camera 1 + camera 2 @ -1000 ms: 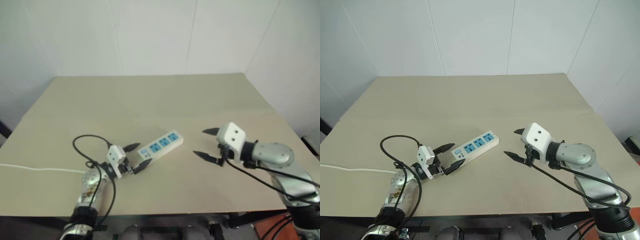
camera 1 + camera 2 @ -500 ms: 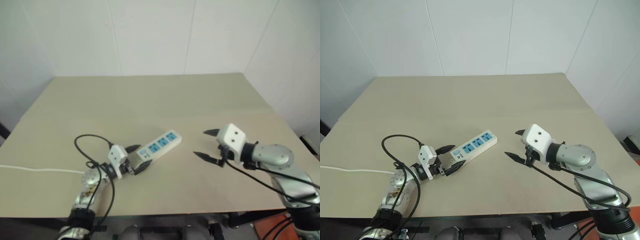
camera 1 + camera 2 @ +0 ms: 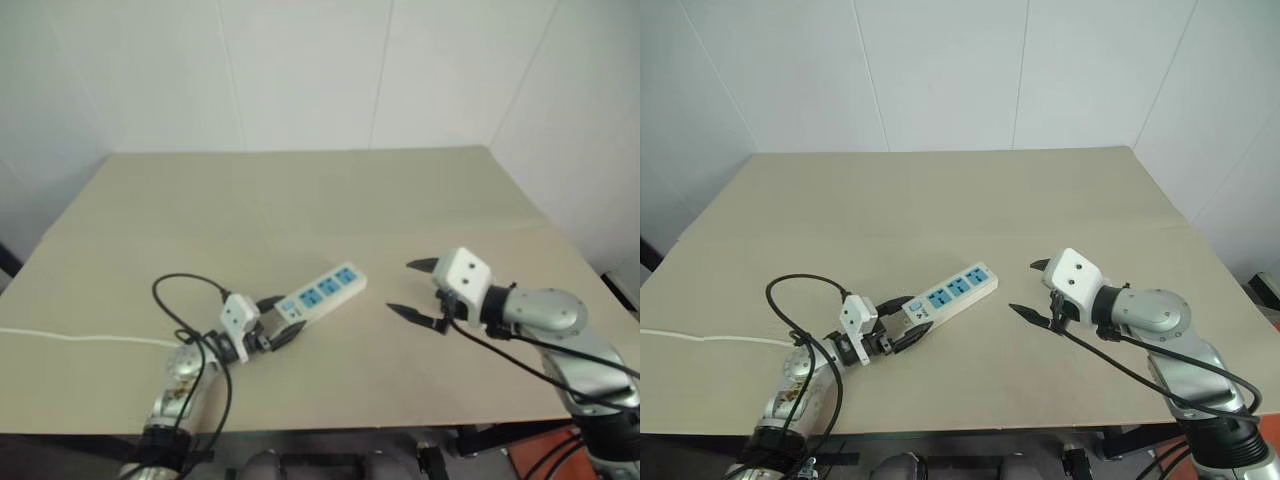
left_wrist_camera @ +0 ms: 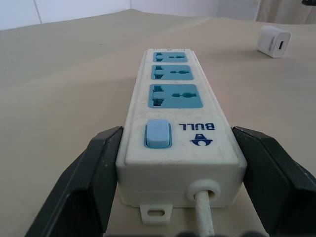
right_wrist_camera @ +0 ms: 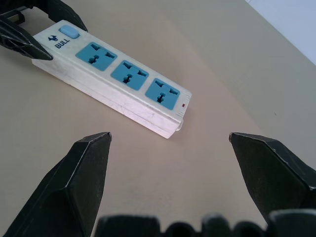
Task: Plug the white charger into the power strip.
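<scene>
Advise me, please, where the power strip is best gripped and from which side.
Grip the power strip at its switch end, across the narrow width, coming level from the cord side: the long side walls run parallel there, and the sockets stay uncovered.

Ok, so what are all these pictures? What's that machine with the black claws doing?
It's a robot with two arms. The two wide pictures come from cameras in its head, looking down at a tan table. The two close-up pictures come from cameras on its wrists. On the table lie a power strip with blue sockets and a small white charger. The left hand has its black fingers on both sides of the power strip's switch end. The right hand is open, holding nothing.
</scene>
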Controlling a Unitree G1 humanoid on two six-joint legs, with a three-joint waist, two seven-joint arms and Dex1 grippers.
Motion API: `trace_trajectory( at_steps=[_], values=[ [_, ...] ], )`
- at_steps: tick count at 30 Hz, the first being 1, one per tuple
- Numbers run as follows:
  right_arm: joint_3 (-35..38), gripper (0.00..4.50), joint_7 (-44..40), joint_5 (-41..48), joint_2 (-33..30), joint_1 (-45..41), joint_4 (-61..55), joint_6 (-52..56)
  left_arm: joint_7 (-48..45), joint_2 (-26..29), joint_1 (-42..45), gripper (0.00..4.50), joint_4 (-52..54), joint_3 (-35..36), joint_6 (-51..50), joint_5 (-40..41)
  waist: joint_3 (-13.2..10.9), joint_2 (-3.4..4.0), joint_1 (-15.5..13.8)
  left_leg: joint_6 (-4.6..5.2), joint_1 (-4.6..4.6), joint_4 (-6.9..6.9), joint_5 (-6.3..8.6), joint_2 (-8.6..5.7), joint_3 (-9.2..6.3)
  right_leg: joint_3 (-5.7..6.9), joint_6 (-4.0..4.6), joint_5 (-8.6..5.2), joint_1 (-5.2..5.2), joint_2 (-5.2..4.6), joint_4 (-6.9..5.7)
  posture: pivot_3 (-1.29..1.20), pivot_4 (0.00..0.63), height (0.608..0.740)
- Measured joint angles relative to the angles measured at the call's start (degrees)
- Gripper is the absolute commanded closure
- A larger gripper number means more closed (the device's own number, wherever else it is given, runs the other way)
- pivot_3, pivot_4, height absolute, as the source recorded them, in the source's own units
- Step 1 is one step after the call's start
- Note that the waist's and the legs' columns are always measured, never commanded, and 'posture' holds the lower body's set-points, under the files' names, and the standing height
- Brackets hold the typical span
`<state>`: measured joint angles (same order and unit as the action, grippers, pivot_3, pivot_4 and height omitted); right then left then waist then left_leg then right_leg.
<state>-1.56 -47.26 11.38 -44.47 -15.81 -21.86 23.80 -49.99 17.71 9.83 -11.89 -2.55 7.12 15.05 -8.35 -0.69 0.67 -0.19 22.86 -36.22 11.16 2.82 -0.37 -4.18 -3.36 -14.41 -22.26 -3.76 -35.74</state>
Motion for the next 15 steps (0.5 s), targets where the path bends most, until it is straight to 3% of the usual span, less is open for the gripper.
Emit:
trace_trajectory(
  at_steps=[10,12,15],
  values=[
    [0.0,0.0,0.0,0.0,0.2,0.0,0.4,0.0,2.6,0.2,0.0,0.84,-0.3,-1.0,1.4,-2.5,0.0,-0.01,0.0,0.0,-0.05,0.0,0.0,-0.01,0.0,0.0,0.0,-0.02,0.04,-0.01,0.03,0.0,0.15,0.74],
    [0.0,0.0,0.0,-0.1,0.2,0.0,0.5,0.0,2.6,0.4,0.3,1.16,-0.7,-1.1,1.9,-2.8,0.1,-0.02,-0.1,0.0,-0.06,0.0,0.0,0.0,0.0,0.01,0.02,-0.03,0.04,-0.01,0.02,0.0,0.15,0.74],
    [0.0,0.0,0.0,-0.1,0.2,0.0,0.5,0.0,1.5,0.5,1.0,1.25,-1.3,-1.1,1.8,-2.3,0.1,-0.02,-0.2,0.0,-0.05,0.0,0.0,0.0,0.0,0.01,0.01,-0.03,0.03,0.0,0.02,0.0,0.15,0.74]
  ],
)
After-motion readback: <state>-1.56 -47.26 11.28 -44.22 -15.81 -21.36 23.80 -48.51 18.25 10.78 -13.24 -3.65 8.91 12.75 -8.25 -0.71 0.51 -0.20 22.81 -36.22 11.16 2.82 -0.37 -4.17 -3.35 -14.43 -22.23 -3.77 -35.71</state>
